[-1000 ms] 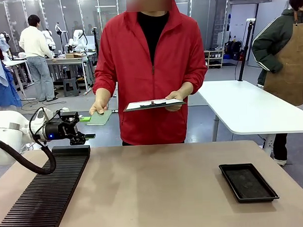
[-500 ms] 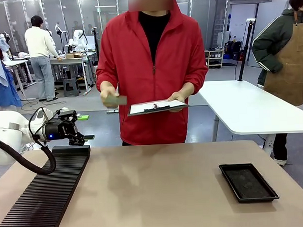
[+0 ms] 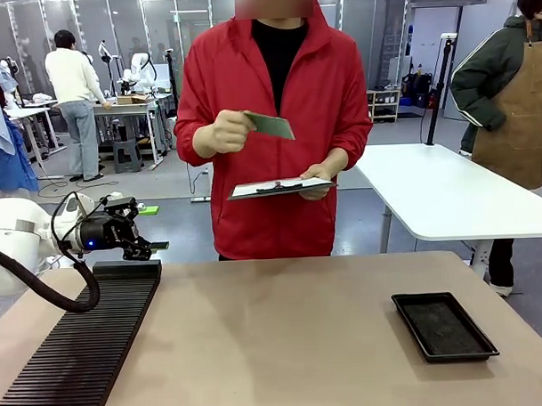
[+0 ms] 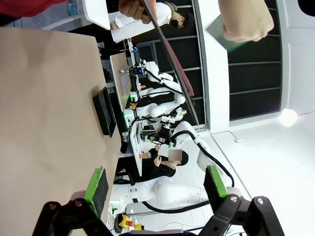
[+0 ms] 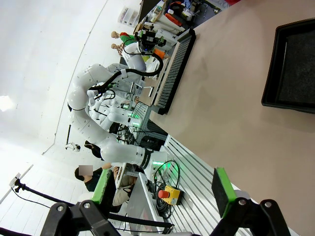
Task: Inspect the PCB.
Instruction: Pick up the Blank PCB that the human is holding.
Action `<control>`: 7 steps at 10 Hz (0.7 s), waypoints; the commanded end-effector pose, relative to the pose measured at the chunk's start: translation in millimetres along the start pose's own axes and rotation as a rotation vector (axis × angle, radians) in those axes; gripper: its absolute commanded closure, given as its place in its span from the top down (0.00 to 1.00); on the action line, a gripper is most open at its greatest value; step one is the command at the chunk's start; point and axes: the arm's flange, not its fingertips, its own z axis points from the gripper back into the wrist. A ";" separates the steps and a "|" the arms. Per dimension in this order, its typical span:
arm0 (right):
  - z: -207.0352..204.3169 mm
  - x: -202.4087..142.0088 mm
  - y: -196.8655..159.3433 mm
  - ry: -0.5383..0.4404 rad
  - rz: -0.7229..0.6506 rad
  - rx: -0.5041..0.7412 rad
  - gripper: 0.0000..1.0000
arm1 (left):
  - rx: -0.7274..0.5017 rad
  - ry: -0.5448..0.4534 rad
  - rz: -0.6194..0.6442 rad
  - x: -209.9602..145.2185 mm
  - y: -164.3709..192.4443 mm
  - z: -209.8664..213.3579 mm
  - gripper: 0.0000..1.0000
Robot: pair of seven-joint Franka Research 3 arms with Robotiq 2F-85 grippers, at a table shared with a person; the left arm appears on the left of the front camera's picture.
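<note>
Up came the PCB [image 3: 271, 125]: a second earlier the person had it low beside the clipboard [image 3: 279, 187], and now the person's right hand [image 3: 220, 133] had lifted it to chest height for a close look. The person's left hand [image 3: 316, 180] held the clipboard level at the waist, much where it was.

The board sat in the air beyond the tabletop's [image 3: 293, 336] far edge, pinched at its left end. Its long axis ran left to right, dipping a little toward the right.

The left arm's fingers [image 4: 96, 186] hung spread with nothing between them, over the far end of the black slotted rack [image 3: 80, 352] at the left. From them the PCB lay up, farther off and to the right, well apart. The right arm's fingers [image 5: 219, 190] were spread and empty too, looking across the tabletop toward the black tray [image 5: 290, 64].

By that layout, the left arm looked the nearer one for any handback, and the board would have to come down toward it first.
</note>
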 end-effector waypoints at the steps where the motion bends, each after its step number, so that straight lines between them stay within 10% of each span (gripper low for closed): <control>1: 0.6 0.3 1.4 -0.004 0.007 0.010 1.00 | 0.005 -0.004 0.003 0.5 0.5 0.1 1.00; 7: 0.6 0.3 1.4 -0.004 0.007 0.010 1.00 | -0.006 -0.028 0.026 -15.0 -14.9 11.8 1.00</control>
